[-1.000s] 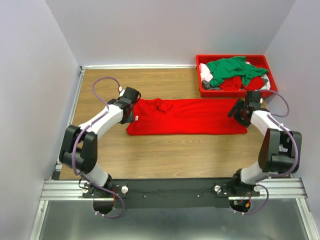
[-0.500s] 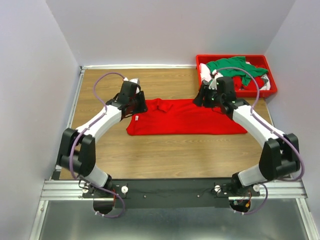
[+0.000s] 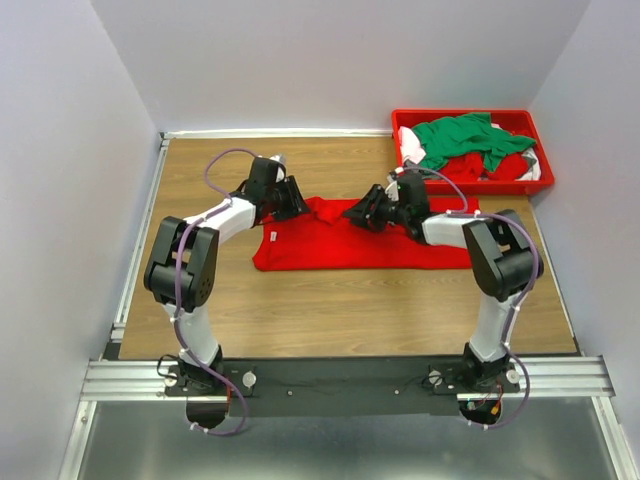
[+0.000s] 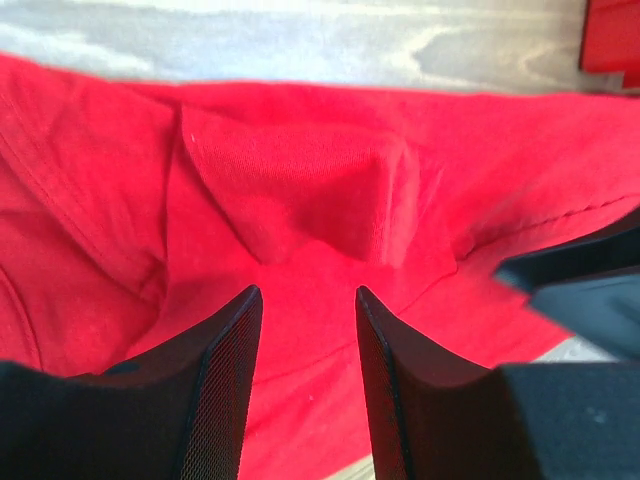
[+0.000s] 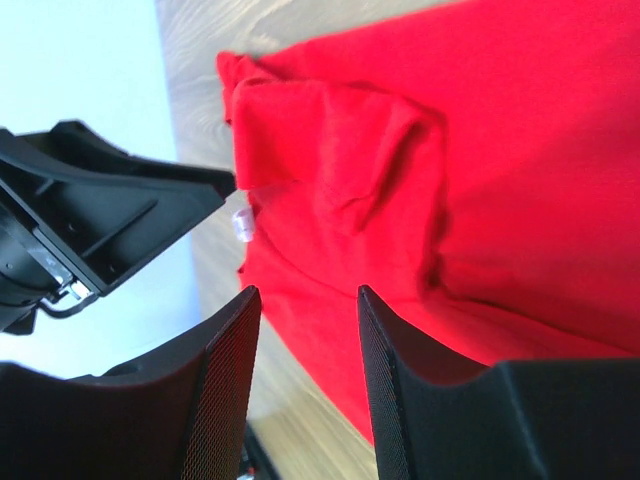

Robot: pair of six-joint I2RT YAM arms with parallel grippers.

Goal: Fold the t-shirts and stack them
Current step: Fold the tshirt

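Note:
A red t-shirt [image 3: 375,245] lies flat across the middle of the table, with a bunched fold [image 3: 322,210] at its far edge. My left gripper [image 3: 296,205] is open just left of that fold; in the left wrist view it [image 4: 306,305] hovers over the red cloth [image 4: 300,200] and holds nothing. My right gripper [image 3: 355,216] is open just right of the fold; in the right wrist view it [image 5: 308,305] is above the cloth [image 5: 480,160], also empty. More shirts, a green one [image 3: 462,137] on top of red and white ones, lie in the bin.
A red plastic bin [image 3: 530,120] stands at the far right of the table. Grey walls close in the table on three sides. The left gripper's black body [image 5: 90,220] shows in the right wrist view, close to the shirt's corner and a white tag [image 5: 242,224].
Both grippers have moved inward along the shirt's far edge toward its middle fold. The right arm swung from the shirt's right end to the centre. The shirt has not moved.

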